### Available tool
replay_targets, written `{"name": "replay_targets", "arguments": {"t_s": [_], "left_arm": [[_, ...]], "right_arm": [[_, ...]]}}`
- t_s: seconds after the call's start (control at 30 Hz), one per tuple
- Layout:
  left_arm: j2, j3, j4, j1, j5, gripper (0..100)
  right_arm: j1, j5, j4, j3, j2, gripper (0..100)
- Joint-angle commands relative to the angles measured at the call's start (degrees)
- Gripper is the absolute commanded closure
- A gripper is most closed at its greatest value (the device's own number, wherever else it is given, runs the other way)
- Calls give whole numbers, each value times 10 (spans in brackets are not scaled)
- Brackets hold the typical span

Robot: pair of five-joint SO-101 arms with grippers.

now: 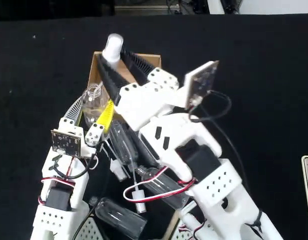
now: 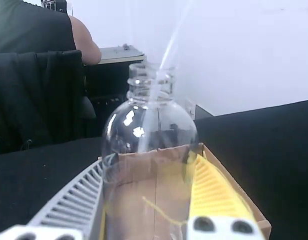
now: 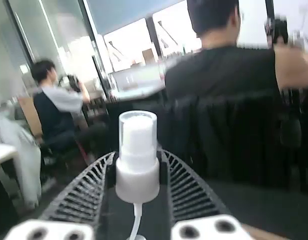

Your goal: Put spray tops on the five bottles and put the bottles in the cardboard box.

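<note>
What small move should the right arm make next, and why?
Probably lower the spray top toward the open neck of the bottle. The right gripper holds it off the bottle in the left gripper, and its tube seems to enter the neck already.

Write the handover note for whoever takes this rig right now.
Left gripper: jaws shut on a clear plastic bottle, upright, neck open, at the brown cardboard box.
Right gripper: jaws shut on a white spray top, held above that bottle.
Four more clear bottles lie on the black table by the arms.
Done: no top seen fitted.
Left: seat this top, box the bottle, repeat for the rest.
</note>
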Motion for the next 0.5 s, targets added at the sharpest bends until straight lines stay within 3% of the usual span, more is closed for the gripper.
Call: {"name": "replay_targets", "arguments": {"t_s": [0.0,0.1,0.27,0.47], "left_arm": [[-10,11,-14,3,5,960],[-10,11,-14,3,5,960],[-10,11,-14,3,5,960],[-10,11,-12,3,5,960]], "right_arm": [[-22,39,4,15,-24,986],[-54,98,8,24,-24,957],[-101,135,84,-15,-24,780],[-37,135,235,-154,-29,773]]}}
